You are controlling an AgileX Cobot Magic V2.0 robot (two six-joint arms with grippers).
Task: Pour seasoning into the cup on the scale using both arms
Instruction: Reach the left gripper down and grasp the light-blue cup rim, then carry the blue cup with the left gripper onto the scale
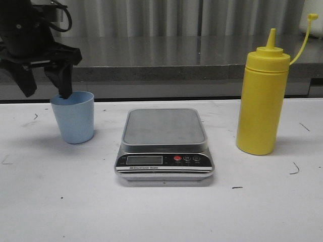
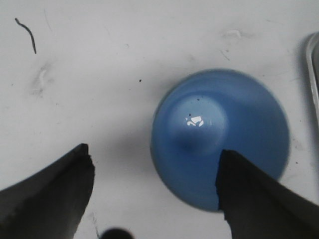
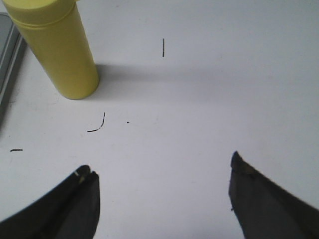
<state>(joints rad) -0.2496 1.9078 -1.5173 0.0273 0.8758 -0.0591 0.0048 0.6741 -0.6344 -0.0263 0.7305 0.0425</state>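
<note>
The pale blue cup (image 1: 74,117) stands on the white table, left of the scale (image 1: 164,130), whose silver platform is bare. My left gripper (image 1: 46,93) is open just above the cup, one finger at its rim and the other outside to the left. In the left wrist view the cup (image 2: 219,134) shows from above, empty, with one finger (image 2: 259,199) over its rim; the gripper (image 2: 153,149) is open. The yellow seasoning bottle (image 1: 262,101) stands upright right of the scale. My right gripper (image 3: 159,163) is open and empty over bare table, apart from the bottle (image 3: 60,50); it is out of the front view.
The scale's black front panel (image 1: 164,160) with display and buttons faces the front. The scale's edge (image 3: 6,55) shows beside the bottle in the right wrist view. A grey ledge (image 1: 176,55) runs along the back of the table. Small dark marks dot the table top.
</note>
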